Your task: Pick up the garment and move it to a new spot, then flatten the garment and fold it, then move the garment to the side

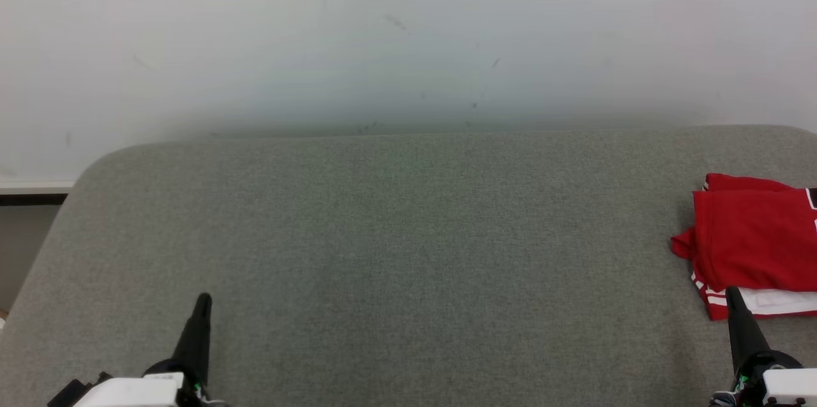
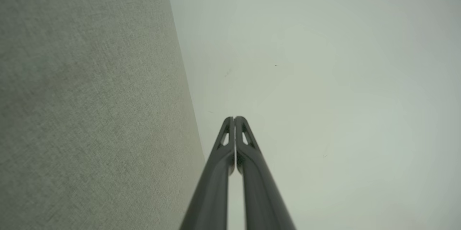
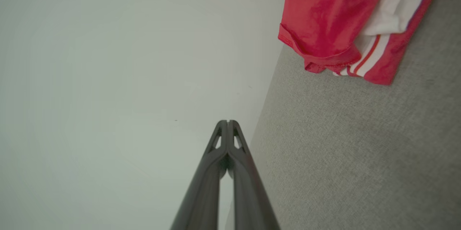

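Observation:
The garment (image 1: 753,241) is red with white panels and stripes, lying folded at the far right of the grey fabric surface (image 1: 408,235); the frame's right edge cuts it off. In the right wrist view the garment (image 3: 335,17) lies at the upper right. My right gripper (image 1: 732,294) is shut, its tip just in front of the garment's near edge, with nothing held. Its closed fingers (image 3: 228,123) point toward the pale wall. My left gripper (image 1: 203,298) is shut and empty at the lower left, far from the garment. In its wrist view the fingertips (image 2: 234,119) meet.
A pale wall (image 1: 408,37) rises right behind the grey surface. The surface's rounded left corner (image 1: 96,168) drops off to a white ledge and floor at the far left. Bare grey fabric stretches between the two grippers.

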Tool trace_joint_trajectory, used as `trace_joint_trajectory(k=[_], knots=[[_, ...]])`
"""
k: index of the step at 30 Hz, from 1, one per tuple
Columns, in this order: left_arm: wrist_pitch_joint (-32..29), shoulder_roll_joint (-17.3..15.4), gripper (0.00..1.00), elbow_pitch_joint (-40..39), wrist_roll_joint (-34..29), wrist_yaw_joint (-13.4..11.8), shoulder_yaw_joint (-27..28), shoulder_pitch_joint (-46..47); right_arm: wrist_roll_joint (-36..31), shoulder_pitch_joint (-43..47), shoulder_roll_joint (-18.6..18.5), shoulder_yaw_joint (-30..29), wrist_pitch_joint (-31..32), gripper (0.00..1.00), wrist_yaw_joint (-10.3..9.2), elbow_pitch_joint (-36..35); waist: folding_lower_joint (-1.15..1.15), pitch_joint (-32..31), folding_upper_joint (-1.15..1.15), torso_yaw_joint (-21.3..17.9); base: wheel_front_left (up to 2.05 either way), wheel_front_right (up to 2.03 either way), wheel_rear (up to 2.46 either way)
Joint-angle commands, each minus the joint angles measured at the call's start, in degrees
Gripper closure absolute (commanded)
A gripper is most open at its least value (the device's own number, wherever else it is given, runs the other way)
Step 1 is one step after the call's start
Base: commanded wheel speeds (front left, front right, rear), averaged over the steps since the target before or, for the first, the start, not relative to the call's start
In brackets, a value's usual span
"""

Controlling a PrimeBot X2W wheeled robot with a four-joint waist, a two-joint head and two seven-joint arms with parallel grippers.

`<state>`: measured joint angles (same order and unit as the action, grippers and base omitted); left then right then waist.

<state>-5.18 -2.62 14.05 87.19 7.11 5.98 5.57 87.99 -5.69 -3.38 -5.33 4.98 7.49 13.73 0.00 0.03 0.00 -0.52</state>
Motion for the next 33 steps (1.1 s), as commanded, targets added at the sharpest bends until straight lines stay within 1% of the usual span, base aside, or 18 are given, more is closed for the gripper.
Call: trace_joint_trajectory(k=[1, 13, 33], knots=[[-0.3, -0.4, 1.00, -0.1, 0.9, 0.4, 0.3, 0.5, 1.0, -0.6, 0.0, -0.3, 0.3, 1.00, 0.00, 0.1, 0.00, 0.0, 0.00, 0.0, 0.00, 0.00, 0.00], [-1.5, -0.4, 1.00, 0.1, 5.6, 0.6, 0.7, 0.9, 4.8, -0.8, 0.3, -1.1, 1.5, 1.00, 0.00, 0.4, 0.00, 0.1, 0.00, 0.5, 0.00, 0.00, 0.00], [-1.6, -0.4, 1.00, 0.0, 5.6, 0.6, 0.7, 0.9, 4.6, -0.8, 0.4, -1.2, 1.5, 1.00, 0.00, 0.4, 0.00, 0.2, 0.00, 0.5, 0.00, 0.00, 0.00]])
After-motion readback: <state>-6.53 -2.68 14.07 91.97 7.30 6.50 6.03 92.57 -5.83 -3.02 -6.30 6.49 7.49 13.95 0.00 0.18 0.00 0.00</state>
